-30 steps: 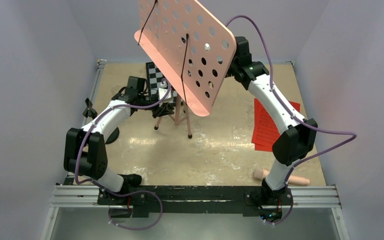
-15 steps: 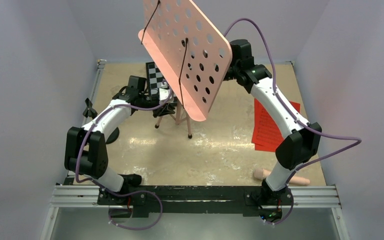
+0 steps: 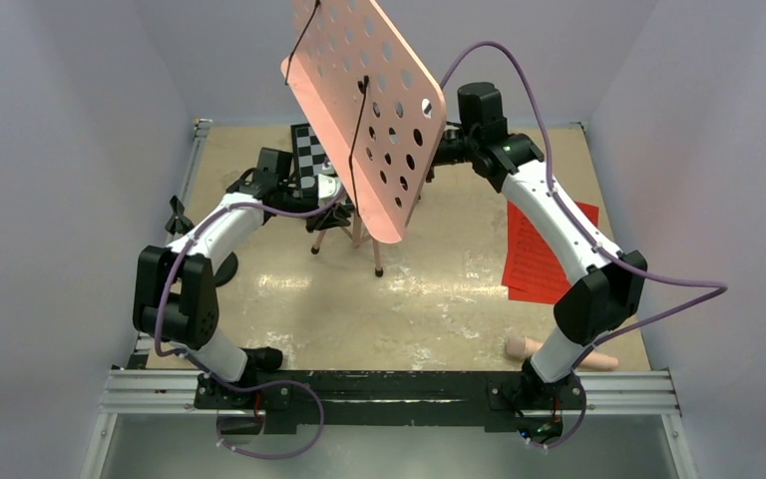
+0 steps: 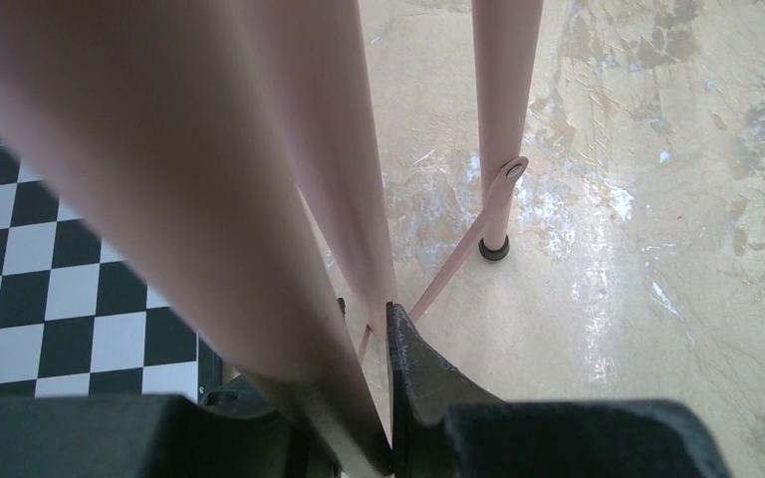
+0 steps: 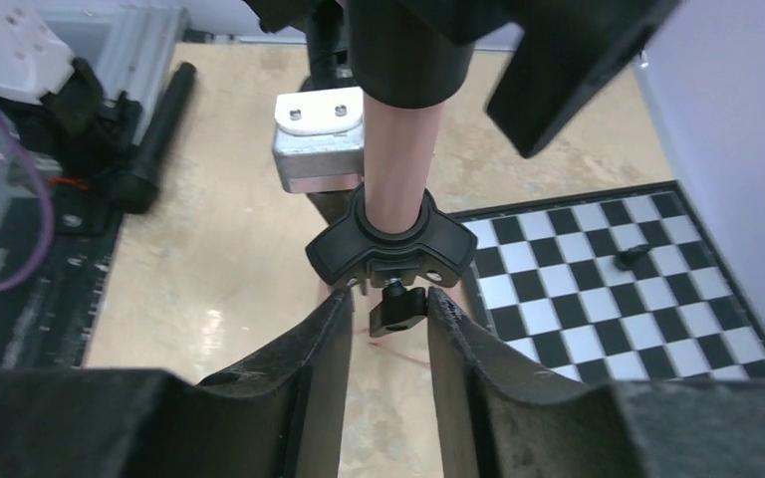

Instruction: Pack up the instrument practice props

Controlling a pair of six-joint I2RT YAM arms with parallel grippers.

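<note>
The pink music stand stands mid-table, its perforated desk tilted high and its tripod legs on the floor. My left gripper is shut on one pink leg low down, close to the lens in the left wrist view. My right gripper is behind the desk. Its open jaws sit either side of the black clamp knob under the black collar. Red sheets lie at right. The peach tube lies by the right base. The black peg stand is at left.
The black-and-white chessboard lies behind the stand, also in the left wrist view and right wrist view. Purple walls close in three sides. A metal rail runs along the near edge.
The desk has swung to a steeper, more edge-on tilt. My right gripper partly closed its jaws behind it. The left arm hardly moved.
</note>
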